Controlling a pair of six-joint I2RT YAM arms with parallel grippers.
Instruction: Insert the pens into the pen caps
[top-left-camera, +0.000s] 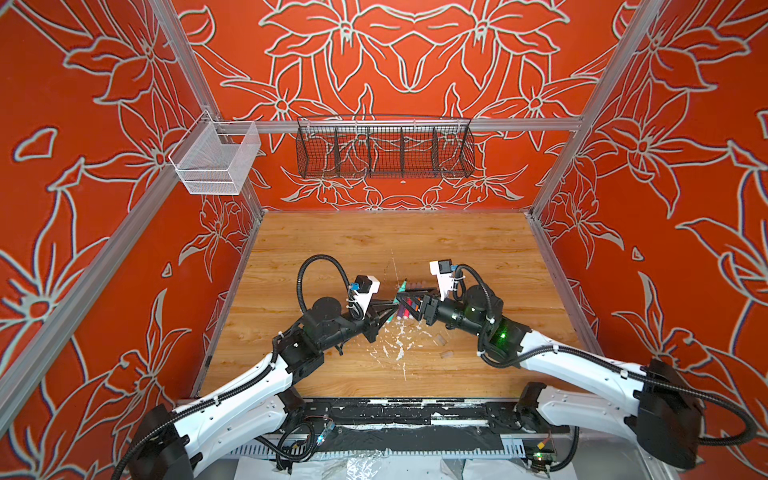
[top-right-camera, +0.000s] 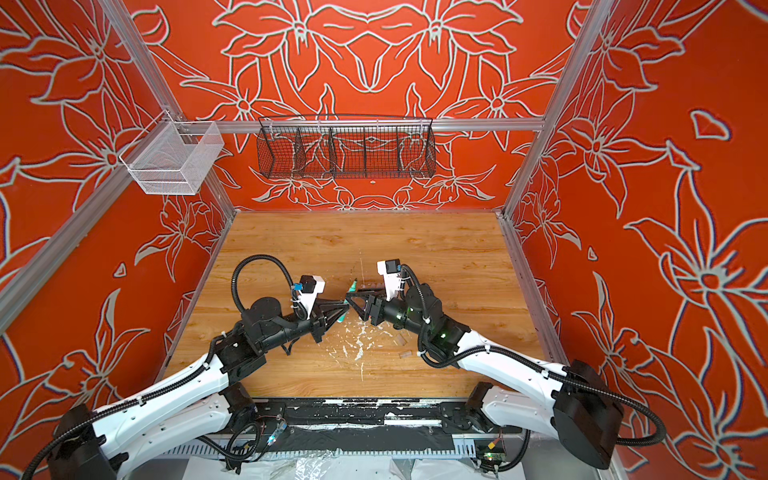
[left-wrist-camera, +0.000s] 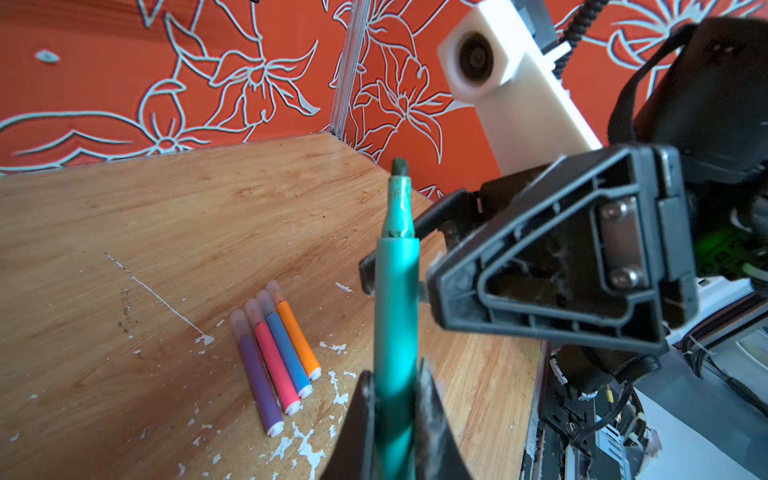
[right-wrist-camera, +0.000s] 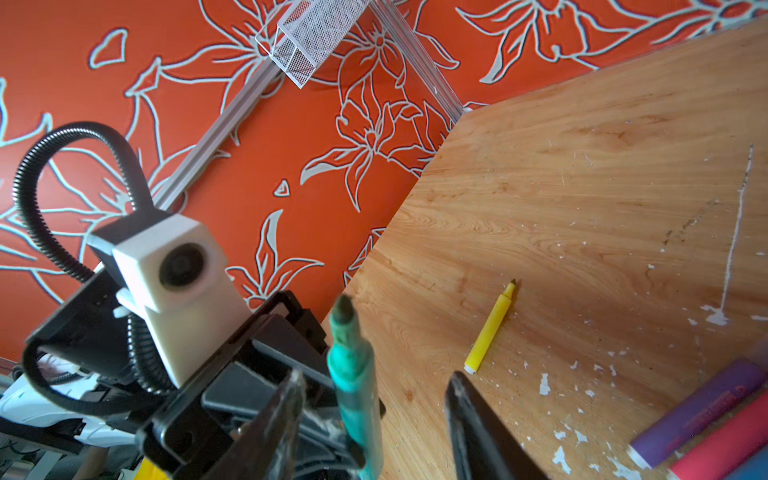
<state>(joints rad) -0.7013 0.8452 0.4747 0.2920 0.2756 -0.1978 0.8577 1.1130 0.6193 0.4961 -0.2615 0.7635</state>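
The left tool (left-wrist-camera: 395, 374) is clamped shut on the lower barrel of the green pen (left-wrist-camera: 395, 299); the pen's long axis runs crosswise to that tool's fingers at their tips, bare dark nib on the far side, raised off the worktop (top-left-camera: 374, 241). The right tool (right-wrist-camera: 376, 376) meets it tip to tip, jaws partway apart with the barrel between them, closer to one finger; I can make out no cap in them, so I judge the nib has nothing to enter yet. Two pale shapes, probably loose pen caps (top-left-camera: 440, 340), lie behind the right tool beside its wrist, far nearer that arm; they are too small to be sure of. Beyond the left tool, on the worktop, the purple pen (left-wrist-camera: 257, 382), pink pen (left-wrist-camera: 274, 365), blue pen (left-wrist-camera: 286, 349) and orange pen (left-wrist-camera: 297, 332) lie side by side, translucent caps on. The yellow pen (right-wrist-camera: 490, 328) lies alone ahead of the right tool, nib bare. The green pen's rear end sticks out on the near side of the left tool's fingers.
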